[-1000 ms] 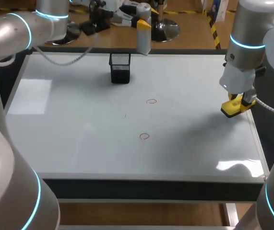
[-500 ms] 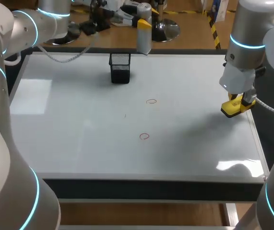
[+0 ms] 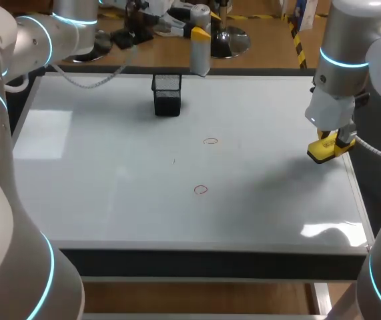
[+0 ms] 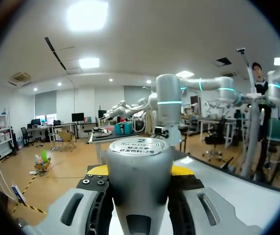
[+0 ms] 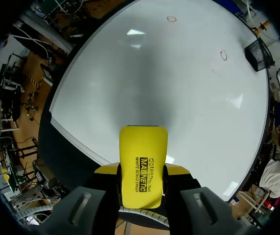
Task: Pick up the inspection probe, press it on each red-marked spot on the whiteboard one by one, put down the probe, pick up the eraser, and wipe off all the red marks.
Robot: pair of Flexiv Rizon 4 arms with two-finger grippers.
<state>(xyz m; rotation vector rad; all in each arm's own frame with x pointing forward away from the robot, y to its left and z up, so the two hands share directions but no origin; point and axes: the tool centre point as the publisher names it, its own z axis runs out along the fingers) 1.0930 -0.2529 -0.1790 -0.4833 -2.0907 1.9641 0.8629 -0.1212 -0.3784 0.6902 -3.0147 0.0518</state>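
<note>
The whiteboard [image 3: 110, 200] carries a black mesh holder [image 3: 167, 94], a far red circle [image 3: 210, 141] and a near red circle [image 3: 201, 190].

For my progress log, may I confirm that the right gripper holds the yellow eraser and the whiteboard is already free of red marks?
Not free of marks: the head view shows a far red circle and a near red circle on the whiteboard. The right gripper does hold the yellow eraser.
</note>
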